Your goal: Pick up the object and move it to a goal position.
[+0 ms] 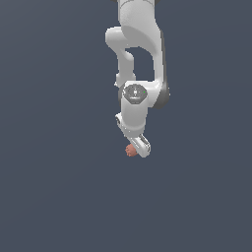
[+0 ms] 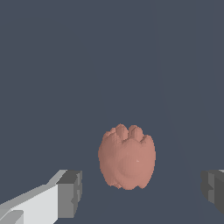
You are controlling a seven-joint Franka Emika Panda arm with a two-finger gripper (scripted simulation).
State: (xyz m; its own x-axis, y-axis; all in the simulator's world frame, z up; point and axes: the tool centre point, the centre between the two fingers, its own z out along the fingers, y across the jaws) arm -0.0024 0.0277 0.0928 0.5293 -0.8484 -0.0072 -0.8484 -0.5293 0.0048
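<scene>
The object [image 2: 127,157], a bumpy reddish-brown lump, lies alone on the plain grey counter [image 1: 49,197], no edge of which shows; the gripper [image 2: 142,192] hangs over it with jaws spread wide, a dark pad to either side and neither touching, seemingly lined up to descend and close; in the exterior view the lump peeks out just beside the white fingers [image 1: 141,145].

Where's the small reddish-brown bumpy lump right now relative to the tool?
In the wrist view the reddish-brown bumpy lump sits between the open tool's two grey fingertips, touching neither. In the exterior view it peeks out at the tool's tip, toward that view's left.
</scene>
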